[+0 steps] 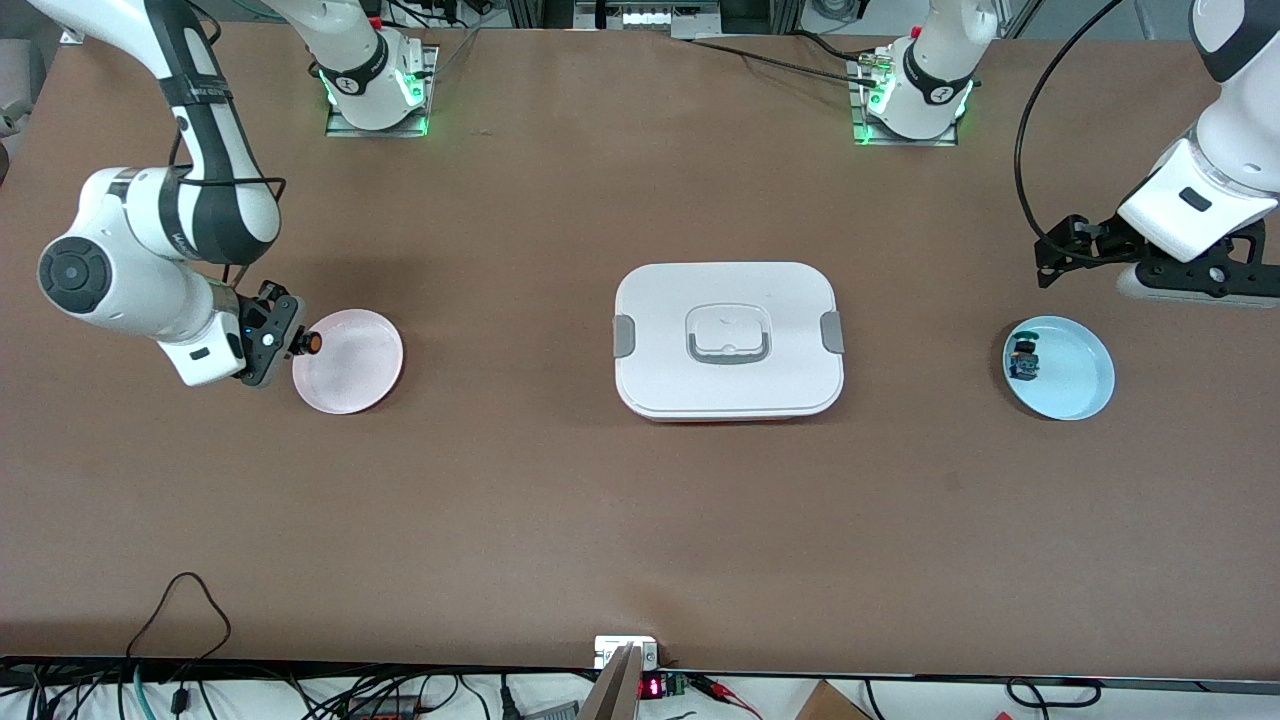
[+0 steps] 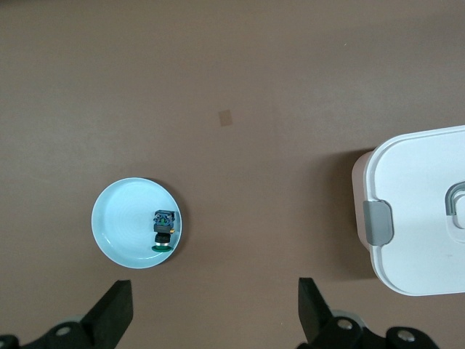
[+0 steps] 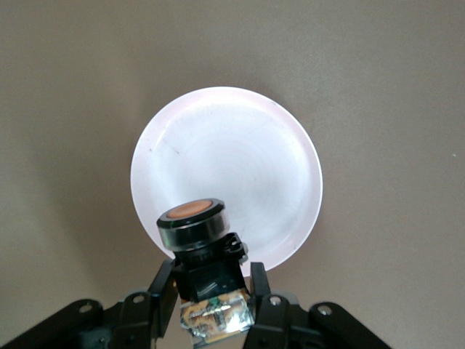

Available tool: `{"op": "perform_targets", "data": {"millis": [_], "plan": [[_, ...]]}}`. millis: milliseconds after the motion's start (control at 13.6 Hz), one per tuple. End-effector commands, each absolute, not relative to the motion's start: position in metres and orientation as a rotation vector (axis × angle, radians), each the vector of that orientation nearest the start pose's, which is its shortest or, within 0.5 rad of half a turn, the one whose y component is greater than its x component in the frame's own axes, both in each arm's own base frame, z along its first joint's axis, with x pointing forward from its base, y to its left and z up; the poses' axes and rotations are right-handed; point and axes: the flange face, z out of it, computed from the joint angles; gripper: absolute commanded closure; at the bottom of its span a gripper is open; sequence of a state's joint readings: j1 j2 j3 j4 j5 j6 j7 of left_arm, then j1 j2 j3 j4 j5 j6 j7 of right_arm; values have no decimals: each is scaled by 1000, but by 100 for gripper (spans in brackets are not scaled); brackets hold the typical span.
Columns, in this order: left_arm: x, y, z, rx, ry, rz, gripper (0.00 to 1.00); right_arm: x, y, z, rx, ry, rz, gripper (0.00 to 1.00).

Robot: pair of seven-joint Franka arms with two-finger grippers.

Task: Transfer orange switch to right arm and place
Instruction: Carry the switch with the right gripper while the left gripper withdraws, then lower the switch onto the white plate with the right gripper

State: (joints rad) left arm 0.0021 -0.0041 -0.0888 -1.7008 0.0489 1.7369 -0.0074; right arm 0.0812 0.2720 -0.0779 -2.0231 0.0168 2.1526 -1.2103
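Note:
The orange switch (image 1: 309, 342) (image 3: 197, 233) has a black body and a round orange cap. My right gripper (image 1: 290, 340) (image 3: 211, 280) is shut on its body and holds it well above the rim of the pink plate (image 1: 350, 362) (image 3: 232, 167), at the plate's edge toward the right arm's end. The cap points toward the plate's middle. My left gripper (image 1: 1120, 262) (image 2: 216, 309) hangs open and holds nothing, above the table beside the blue plate (image 1: 1070, 375) (image 2: 120, 225); that arm waits.
A similar small switch with a green cap (image 1: 1024, 358) (image 2: 164, 231) lies in the blue plate. A white lidded box (image 1: 728, 340) (image 2: 418, 211) with grey clasps stands in the table's middle. Bare brown table lies between the box and each plate.

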Motion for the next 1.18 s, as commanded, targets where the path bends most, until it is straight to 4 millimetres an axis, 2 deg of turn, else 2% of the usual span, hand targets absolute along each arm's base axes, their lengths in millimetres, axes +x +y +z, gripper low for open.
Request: {"op": "perform_targets", "data": {"millis": [0,147,442,589,883,1104], "plan": [[566,-45,588,-3104,158,-93,0,567,8,288,-2485,-1843,148,100],[567,-45,586,-3104,155,-88,0,563,15,274,-2456,-1887,159,100],[568,-47,586,-3103,163,-88,0,558,27,249,-2391,-2105,106,99],[567,-48,586,-3103,163,-88,0,551,26,240,-2395,-2123,68,99],[567,-48,586,-3101,163,-88,0,552,27,226,-2406,-2142,19,99],[567,-49,586,-3102,165,-88,0,545,27,212,-2414,-2152,-18,99]]}}
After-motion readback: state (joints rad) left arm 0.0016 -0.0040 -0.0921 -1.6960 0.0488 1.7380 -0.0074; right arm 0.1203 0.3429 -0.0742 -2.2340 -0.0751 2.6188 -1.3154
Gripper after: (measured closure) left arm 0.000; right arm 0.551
